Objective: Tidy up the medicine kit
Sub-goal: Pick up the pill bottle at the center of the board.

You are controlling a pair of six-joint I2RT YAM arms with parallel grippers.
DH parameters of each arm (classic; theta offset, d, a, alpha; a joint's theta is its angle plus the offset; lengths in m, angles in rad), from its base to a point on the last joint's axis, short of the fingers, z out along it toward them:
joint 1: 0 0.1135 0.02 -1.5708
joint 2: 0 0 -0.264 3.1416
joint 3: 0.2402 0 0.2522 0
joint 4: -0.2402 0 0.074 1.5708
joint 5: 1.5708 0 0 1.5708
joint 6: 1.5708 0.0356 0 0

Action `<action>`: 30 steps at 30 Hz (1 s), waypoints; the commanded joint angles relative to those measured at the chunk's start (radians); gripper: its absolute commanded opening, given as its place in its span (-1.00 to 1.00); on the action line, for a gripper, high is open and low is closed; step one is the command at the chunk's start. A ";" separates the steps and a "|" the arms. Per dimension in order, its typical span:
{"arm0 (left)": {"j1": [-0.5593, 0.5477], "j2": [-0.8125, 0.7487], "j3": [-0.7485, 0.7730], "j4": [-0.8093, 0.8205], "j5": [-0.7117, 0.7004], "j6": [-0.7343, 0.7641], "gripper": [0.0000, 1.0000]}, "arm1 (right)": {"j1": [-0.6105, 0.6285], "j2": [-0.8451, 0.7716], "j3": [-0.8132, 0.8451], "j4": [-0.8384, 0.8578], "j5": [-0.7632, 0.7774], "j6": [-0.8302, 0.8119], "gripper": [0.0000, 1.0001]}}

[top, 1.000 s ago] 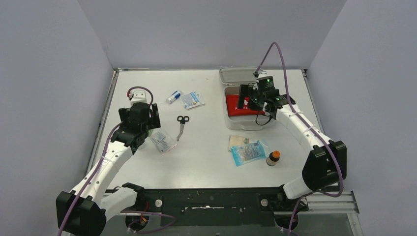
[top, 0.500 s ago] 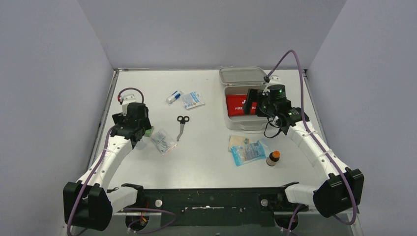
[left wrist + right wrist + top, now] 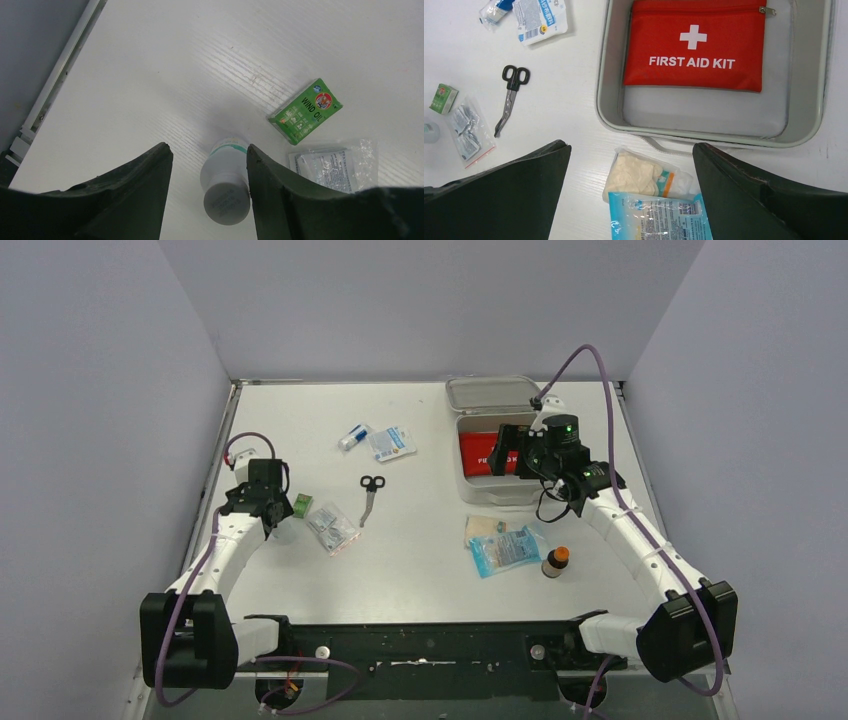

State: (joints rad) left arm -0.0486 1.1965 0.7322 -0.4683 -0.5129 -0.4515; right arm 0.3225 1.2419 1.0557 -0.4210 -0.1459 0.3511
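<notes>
**Left arm poised over the white bottle, kit open and waiting**

You are in the gathering step. The medicine kit (image 3: 610, 75) sits at the far right of the table with its lid thrown back, and only the red pouch (image 3: 694, 47) lies inside it. Your left gripper (image 3: 207, 150) hangs with its jaws spread around the small white bottle (image 3: 226, 185), which stands upright near the left edge, just beside the green Wind Oil box (image 3: 305, 111). The bottle sits closer to one finger than the other, so centre it before you close, or it will likely tip over. Then lift it and carry it across to the kit. Your right gripper (image 3: 630, 147) is wide open and holds nothing. It hovers over the kit's near wall, above the glove packet (image 3: 636, 172) and the blue sachet (image 3: 659, 217), which look like its next pick
</notes>
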 commanded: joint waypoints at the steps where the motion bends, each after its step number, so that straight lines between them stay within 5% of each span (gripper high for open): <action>1: 0.014 0.004 0.021 0.020 0.059 -0.025 0.02 | 0.008 0.005 -0.011 0.057 -0.017 -0.012 1.00; 12: 0.013 -0.006 0.032 -0.056 0.059 -0.111 0.01 | 0.008 0.022 -0.011 0.067 -0.013 -0.007 1.00; 20: 0.013 -0.025 0.040 -0.058 0.072 -0.104 -0.31 | 0.014 0.019 -0.043 0.094 -0.027 -0.011 0.99; 25: 0.013 -0.051 0.055 -0.070 0.106 -0.087 -0.98 | 0.021 0.012 -0.040 0.096 -0.045 -0.006 0.95; 30: 0.013 -0.083 0.134 -0.113 0.090 -0.063 -1.00 | 0.036 -0.006 -0.053 0.107 -0.087 -0.016 0.92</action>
State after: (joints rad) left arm -0.0418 1.1687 0.7536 -0.5674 -0.4198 -0.5358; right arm 0.3416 1.2678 1.0134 -0.3779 -0.1913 0.3496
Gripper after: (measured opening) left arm 0.311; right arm 0.965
